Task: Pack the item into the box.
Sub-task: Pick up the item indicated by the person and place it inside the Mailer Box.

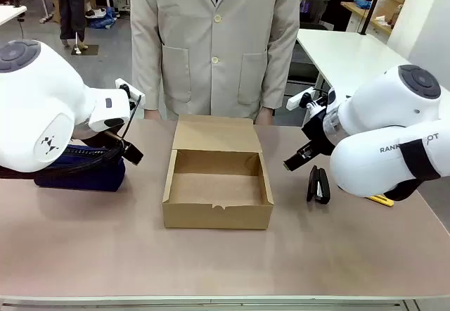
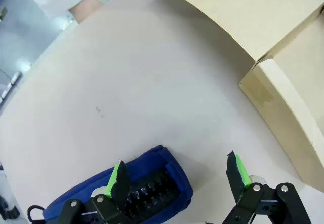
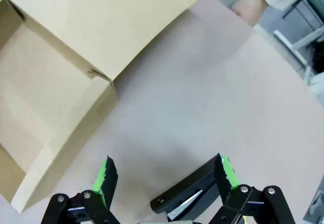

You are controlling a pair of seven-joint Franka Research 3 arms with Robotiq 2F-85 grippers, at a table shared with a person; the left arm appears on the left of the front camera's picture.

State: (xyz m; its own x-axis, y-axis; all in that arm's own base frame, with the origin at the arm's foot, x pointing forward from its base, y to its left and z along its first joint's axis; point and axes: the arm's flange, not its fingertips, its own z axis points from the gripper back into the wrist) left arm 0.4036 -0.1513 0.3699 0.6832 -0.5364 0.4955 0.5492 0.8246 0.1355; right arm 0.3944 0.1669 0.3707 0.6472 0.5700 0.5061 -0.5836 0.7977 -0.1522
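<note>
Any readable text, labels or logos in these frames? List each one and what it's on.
"RANK" and, further along, "OT": broken dark lettering on the right arm, partly hidden.
Left arm: small dark logo mark, no letters.
Cardboard box, stapler, navy pouch: no readable print.

Right arm casing (image 1: 391, 149): partial black lettering "RANK" and "OT", rest hidden.

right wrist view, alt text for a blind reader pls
The right gripper, jaws open, hovers over a black stapler lying on the tan table. An open cardboard box sits beside it, and a person's hand rests at the table's far edge.
</note>
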